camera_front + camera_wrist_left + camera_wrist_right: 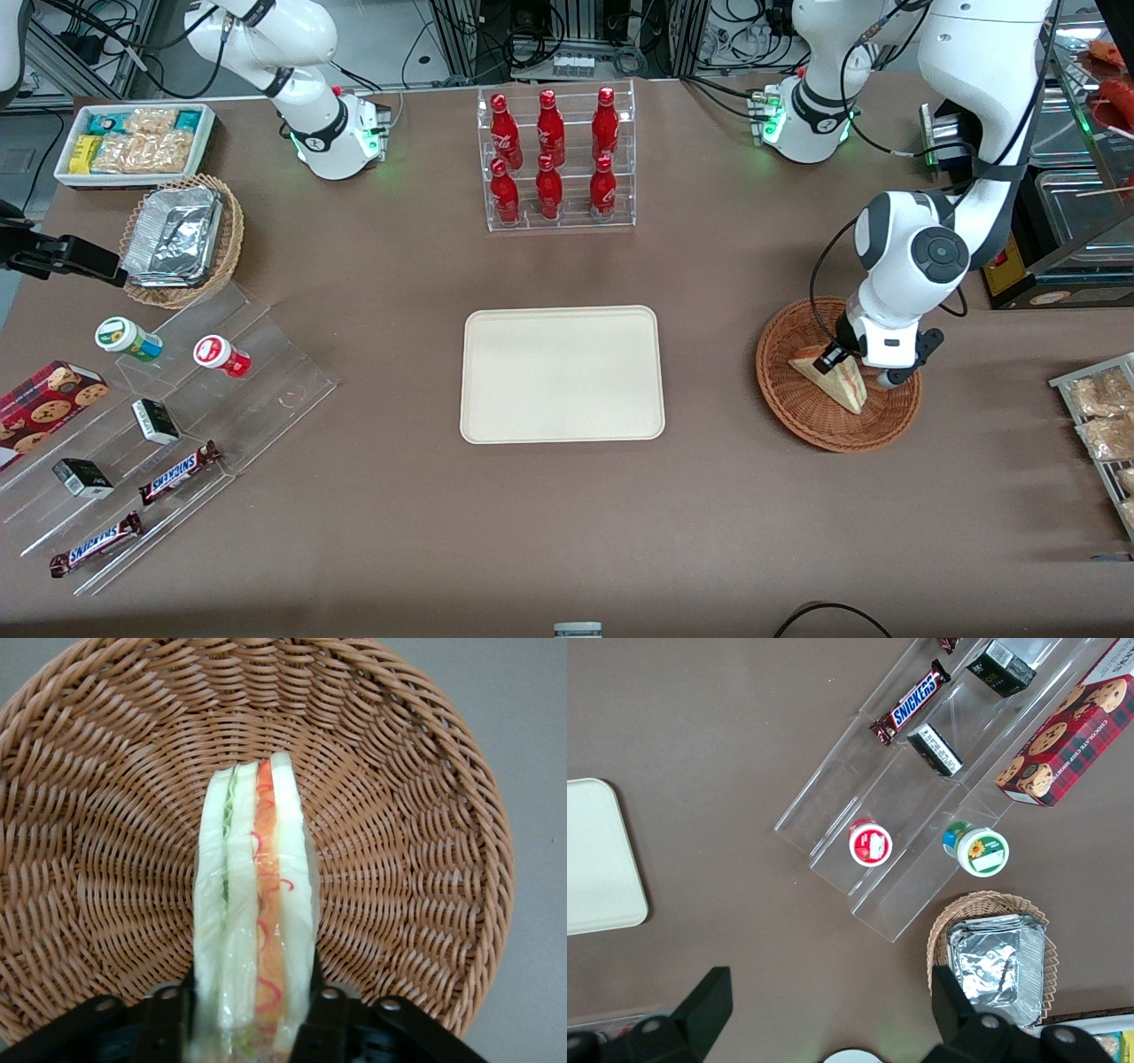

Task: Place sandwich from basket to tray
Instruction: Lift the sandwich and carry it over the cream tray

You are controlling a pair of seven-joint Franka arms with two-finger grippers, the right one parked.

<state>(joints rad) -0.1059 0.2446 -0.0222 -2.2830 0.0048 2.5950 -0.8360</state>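
Observation:
The sandwich (837, 385) (257, 886), a pale bread wedge with red and green filling, stands on edge in the round reddish-brown wicker basket (797, 416) (106, 815) toward the working arm's end of the table. My left gripper (859, 370) (255, 1019) is down in the basket, its two black fingers pressed against the bread's two flat sides, shut on the sandwich. The cream-white tray (562, 374) (598, 859) lies bare at the table's middle, beside the basket and a short gap from it.
A clear rack of red bottles (556, 159) stands farther from the camera than the tray. A stepped acrylic stand with snacks (177, 416), a tan basket of foil containers (182, 239) and a white snack bin (133, 142) lie toward the parked arm's end. A rack of packets (1103, 416) sits beside the basket.

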